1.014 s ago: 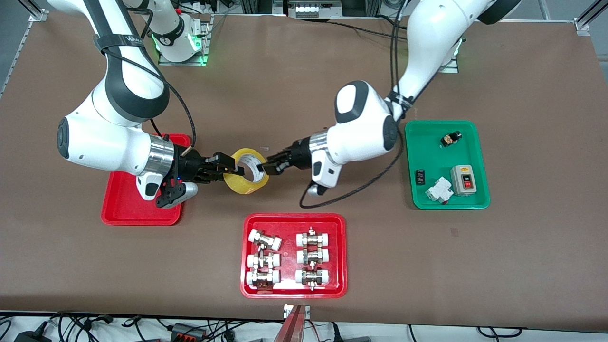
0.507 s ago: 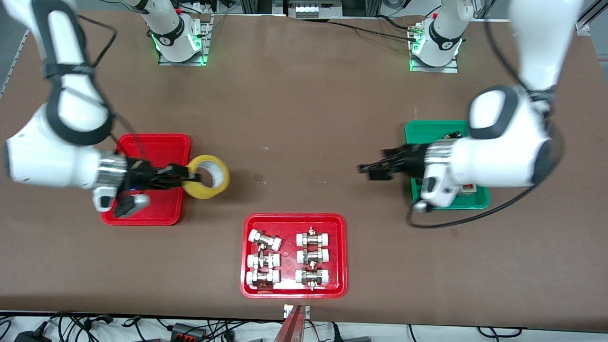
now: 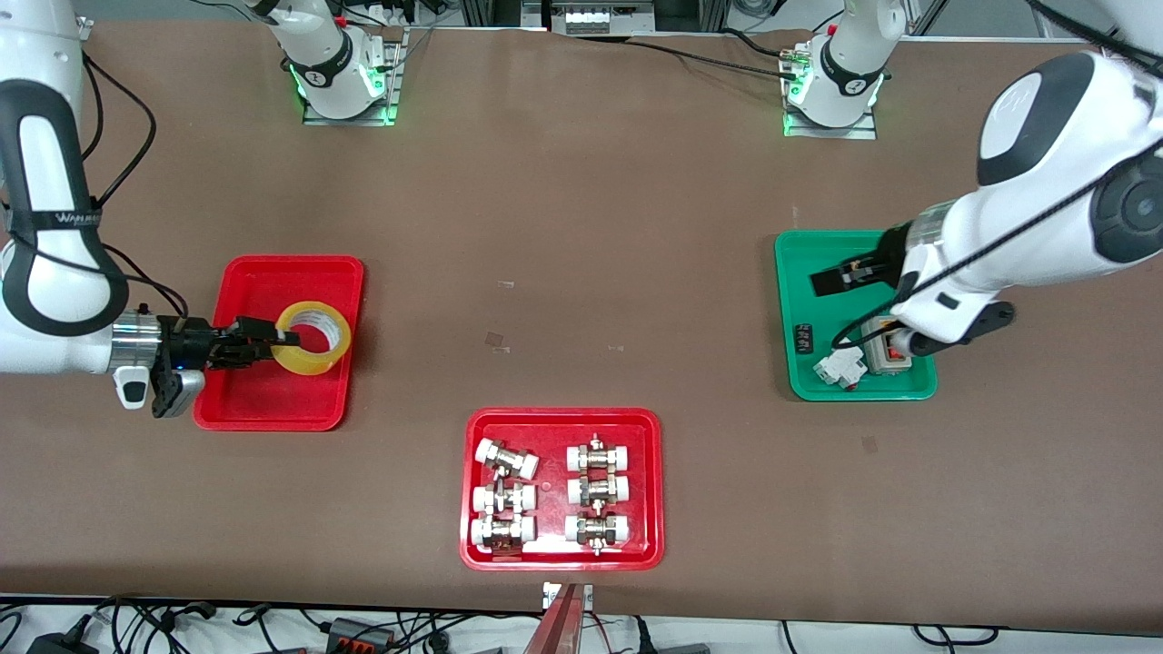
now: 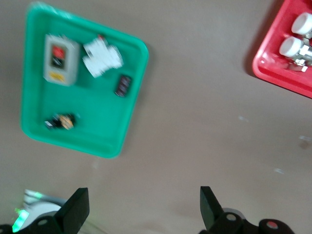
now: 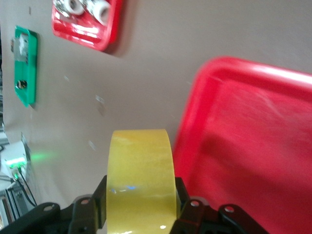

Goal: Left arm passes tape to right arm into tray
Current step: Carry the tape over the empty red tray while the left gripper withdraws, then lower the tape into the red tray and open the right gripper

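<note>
My right claw (image 3: pixel 273 342) clamped the tape (image 3: pixel 313 338) over the red tray (image 3: pixel 273 404); my left claw (image 3: pixel 831 280) hung wide open, empty, over the green tray (image 3: pixel 809 381).

Bright, even overhead light, soft shadows; both wrist views slightly blurred.

Two arms, each with one gripper: right gripper (image 3: pixel 259 342), left gripper (image 3: pixel 831 280). One tape (image 3: pixel 313 338). Three trays: a plain red tray (image 3: pixel 273 413), a red tray of fittings (image 3: pixel 554 422), a green tray (image 3: pixel 800 381). Six fittings (image 3: pixel 551 495) with white caps, in two columns of three. Four small electrical parts in the green tray: switch box (image 4: pixel 59 59), white breaker (image 4: pixel 103 57), black part (image 4: pixel 123 86), small dark part (image 4: pixel 60 121)
</note>
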Robot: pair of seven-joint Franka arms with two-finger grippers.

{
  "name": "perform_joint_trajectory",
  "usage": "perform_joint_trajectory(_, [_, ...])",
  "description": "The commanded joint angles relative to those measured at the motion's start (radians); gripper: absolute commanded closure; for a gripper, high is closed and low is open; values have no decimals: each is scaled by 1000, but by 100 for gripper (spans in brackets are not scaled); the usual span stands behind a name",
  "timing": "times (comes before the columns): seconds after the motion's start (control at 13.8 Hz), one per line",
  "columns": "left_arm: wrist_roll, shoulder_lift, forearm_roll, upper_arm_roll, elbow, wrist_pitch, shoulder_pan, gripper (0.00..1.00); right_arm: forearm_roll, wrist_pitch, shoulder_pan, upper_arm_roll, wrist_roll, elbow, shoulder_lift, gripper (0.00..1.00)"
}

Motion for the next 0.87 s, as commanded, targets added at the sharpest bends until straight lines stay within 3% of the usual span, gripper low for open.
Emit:
perform_joint_trajectory(0.0, [106,-48,55,-11,-23,-16,63,0,-13,-15,-52,21,-95,-17,26,100])
perform_joint_trajectory(0.14, [169,-123,113,-11,-116,13,69,0,-17,-7,-72,21,-165,-21,57,100])
perform_joint_trajectory(0.29, [189,-225,113,-13,-279,130,89,0,-48,17,-77,21,-199,-22,73,87])
perform_joint_trajectory(0.36, [191,-281,112,-11,-360,196,90,0,-75,34,-74,21,-204,-22,73,54])
perform_joint_trajectory(0.43, [189,-295,110,-4,-385,227,90,0,-103,51,-69,21,-208,-24,73,14])
perform_joint_trajectory(0.51, [220,-284,101,25,-378,240,89,0,-121,71,-65,21,-213,-28,71,0])
perform_joint_trajectory(0.65, [472,-252,90,132,-344,261,57,0,-181,129,-48,21,-236,-57,53,0])
perform_joint_trajectory(0.8, [461,-269,92,174,-337,210,3,0,-252,208,-13,21,-236,-111,-1,0])
